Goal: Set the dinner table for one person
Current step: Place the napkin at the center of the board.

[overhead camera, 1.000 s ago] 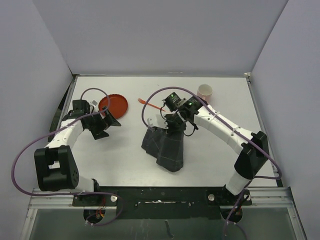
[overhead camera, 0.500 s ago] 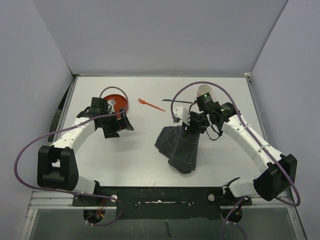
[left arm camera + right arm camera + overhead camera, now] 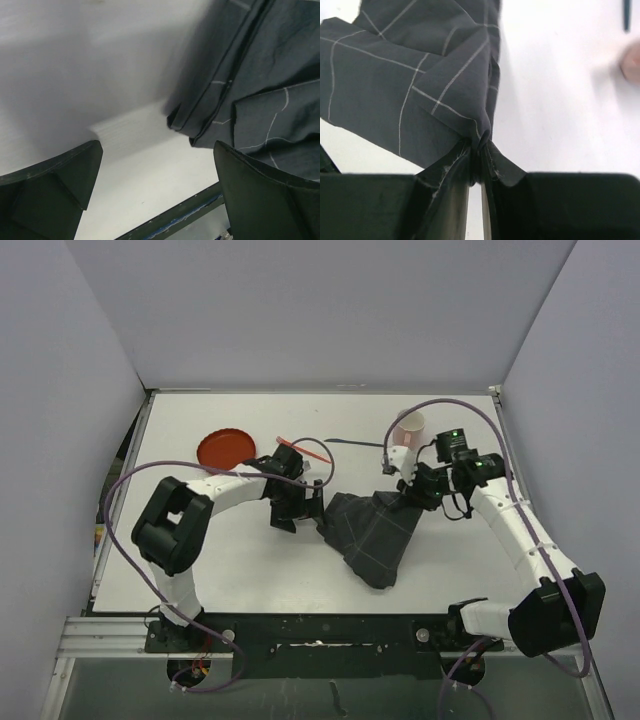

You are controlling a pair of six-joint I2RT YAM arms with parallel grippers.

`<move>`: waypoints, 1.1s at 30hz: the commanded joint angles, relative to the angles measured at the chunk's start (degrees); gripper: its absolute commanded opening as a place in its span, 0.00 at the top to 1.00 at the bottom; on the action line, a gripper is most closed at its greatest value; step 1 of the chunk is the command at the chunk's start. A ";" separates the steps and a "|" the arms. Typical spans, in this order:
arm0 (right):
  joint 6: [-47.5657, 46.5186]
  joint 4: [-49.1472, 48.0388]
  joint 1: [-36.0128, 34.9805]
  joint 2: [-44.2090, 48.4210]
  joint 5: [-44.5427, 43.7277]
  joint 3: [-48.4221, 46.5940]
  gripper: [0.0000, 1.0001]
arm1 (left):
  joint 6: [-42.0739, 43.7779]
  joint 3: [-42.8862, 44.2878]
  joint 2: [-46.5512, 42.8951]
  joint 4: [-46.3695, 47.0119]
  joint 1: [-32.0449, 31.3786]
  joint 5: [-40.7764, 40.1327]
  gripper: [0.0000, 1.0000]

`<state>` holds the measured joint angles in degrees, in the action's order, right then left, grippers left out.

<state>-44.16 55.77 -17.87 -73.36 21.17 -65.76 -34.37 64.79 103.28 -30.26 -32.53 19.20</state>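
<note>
A dark grid-lined cloth mat (image 3: 368, 532) lies crumpled on the white dinner table (image 3: 240, 575), right of centre. My right gripper (image 3: 411, 491) is shut on the mat's right corner, and the right wrist view shows the fabric (image 3: 410, 75) bunched and pinched between the narrow jaws of that gripper (image 3: 481, 150). My left gripper (image 3: 302, 503) stands wide open just left of the mat's left corner. In the left wrist view that folded corner (image 3: 200, 125) lies ahead of this gripper (image 3: 160, 185), with nothing between the fingers.
A red plate (image 3: 225, 448) sits at the back left. An orange fork (image 3: 300, 446) and a dark knife (image 3: 355, 442) lie behind the mat. A pink cup (image 3: 410, 427) stands just behind the right gripper. Metal rails edge the table.
My left arm has swung from the red plate to the mat's left corner, still open. My right gripper has dragged the mat rightward, keeping hold of its corner.
</note>
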 commanded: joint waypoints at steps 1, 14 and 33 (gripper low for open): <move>-5.36 1.50 8.97 3.86 5.40 -0.45 0.86 | -1.99 7.05 6.13 2.28 -3.85 -0.98 0.02; -8.55 2.34 16.31 7.02 4.20 9.20 0.46 | -1.95 22.75 18.88 1.73 -10.12 -1.00 0.02; -7.17 0.06 17.15 7.25 1.50 7.31 0.51 | -1.23 18.44 17.93 11.79 -13.84 6.88 0.50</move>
<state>-51.90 57.30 -1.15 -67.70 22.52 -56.93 -37.76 84.14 122.08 -17.15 -46.19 25.52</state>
